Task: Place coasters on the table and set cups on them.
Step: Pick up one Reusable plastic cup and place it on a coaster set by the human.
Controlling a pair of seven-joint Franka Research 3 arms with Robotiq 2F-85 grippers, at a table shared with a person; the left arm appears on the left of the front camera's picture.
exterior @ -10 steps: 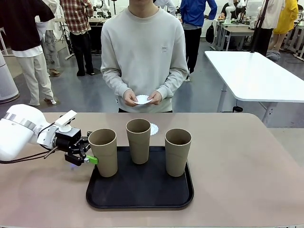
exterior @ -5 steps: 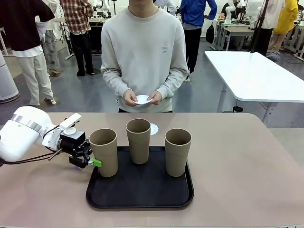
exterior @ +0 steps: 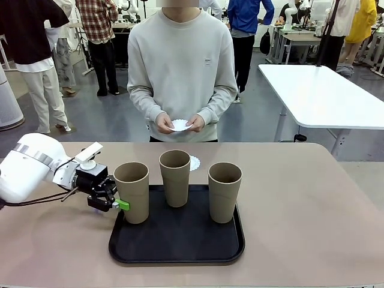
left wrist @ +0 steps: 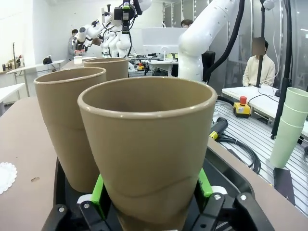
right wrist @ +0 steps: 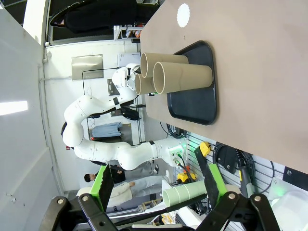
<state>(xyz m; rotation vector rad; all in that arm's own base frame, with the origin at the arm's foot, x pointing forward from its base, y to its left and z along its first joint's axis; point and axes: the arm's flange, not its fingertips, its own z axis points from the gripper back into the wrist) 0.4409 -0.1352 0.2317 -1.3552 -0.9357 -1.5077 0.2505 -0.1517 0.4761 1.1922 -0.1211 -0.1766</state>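
Three tan cups stand on a black tray (exterior: 180,243): the left cup (exterior: 132,192), the middle cup (exterior: 174,177) and the right cup (exterior: 224,191). My left gripper (exterior: 122,202) is shut on the left cup low down. In the left wrist view its green pads (left wrist: 99,191) press both sides of that cup (left wrist: 149,144). One white lacy coaster (exterior: 193,162) lies on the beige table (exterior: 300,204) behind the middle cup. The person's hands hold another coaster (exterior: 180,125). My right gripper (right wrist: 158,185) is open and holds nothing, far from the cups (right wrist: 183,77).
The person stands at the far edge of the table, hands together at waist height. Bare tabletop lies left and right of the tray. A white table (exterior: 324,96) stands behind on the right. A stack of green cups (left wrist: 288,130) sits off the table.
My left gripper has slid right to the left cup and its pads now touch it. The cup has shifted very slightly right. The person's hands have stayed still.
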